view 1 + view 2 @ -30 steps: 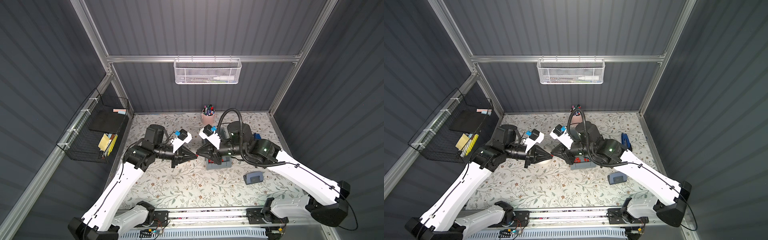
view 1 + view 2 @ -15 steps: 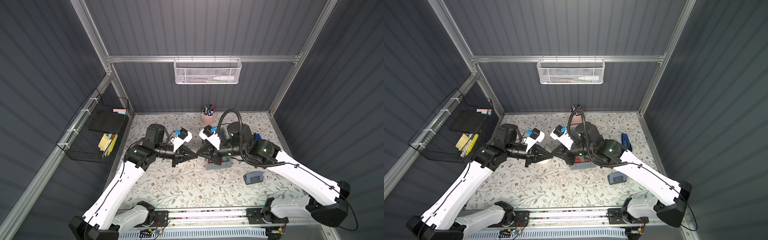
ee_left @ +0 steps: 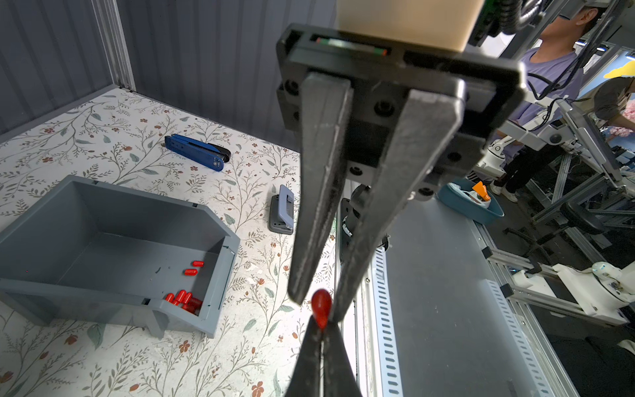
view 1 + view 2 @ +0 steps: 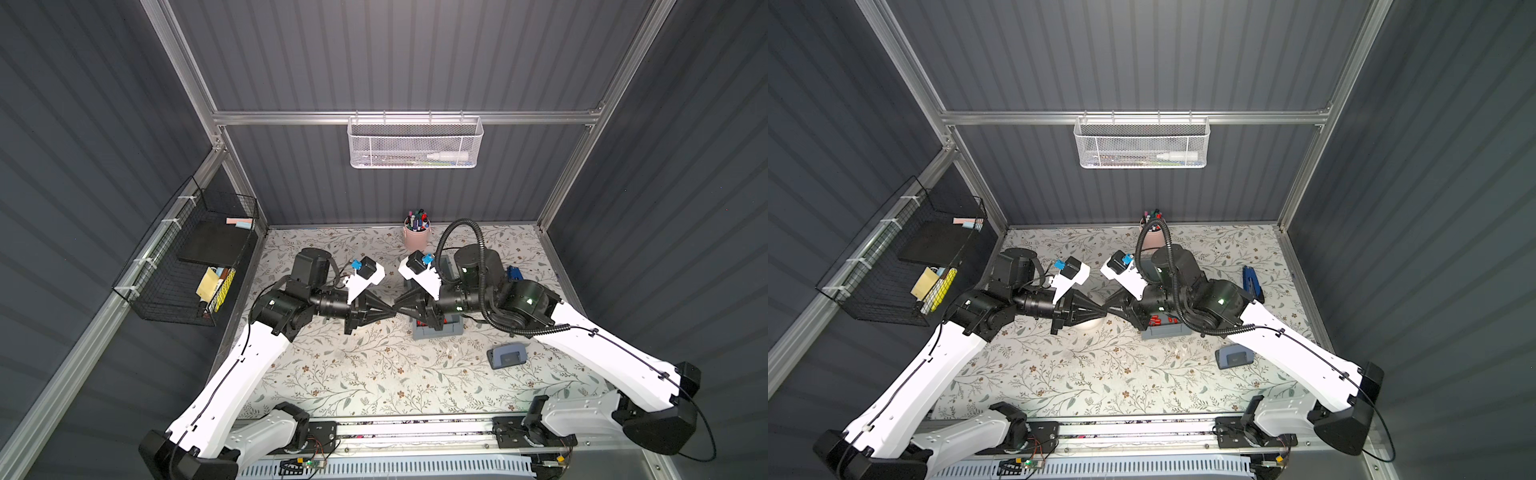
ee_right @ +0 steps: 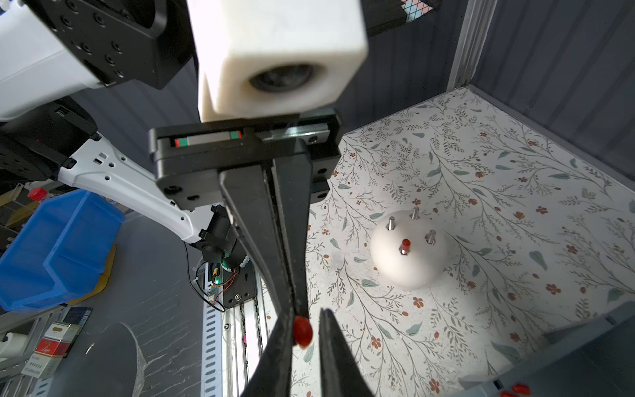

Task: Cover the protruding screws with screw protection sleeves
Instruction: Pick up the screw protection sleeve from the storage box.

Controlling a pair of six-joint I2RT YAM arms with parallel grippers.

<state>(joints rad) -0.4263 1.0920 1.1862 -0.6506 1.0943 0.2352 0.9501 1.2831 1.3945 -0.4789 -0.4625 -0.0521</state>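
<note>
The step in hand looks like a mid-air hand-over of one tiny bright red cylindrical screw protection sleeve (image 3: 321, 306), above the smooth white egg-shaped dome (image 5: 409, 261) and a little off its crown. The left gripper (image 5: 298, 307) is clenched on one end of the sleeve. The right gripper (image 3: 318, 304) has its jaws slightly apart on either side of the other end, with a gap showing, so it has no grip on it.

On the dome stand four short silvery protruding screws (image 5: 390, 224). One already wears a red cap (image 5: 406, 243), and three are bare. More sleeves (image 3: 185, 298) lie in the grey plastic bin (image 3: 113, 192) near the dome.

Next, the right gripper should close on the sleeve and the left let go. The right must then bring the sleeve down to the dome, its open end lined up with a bare screw. I cannot tell which end is open.
</note>
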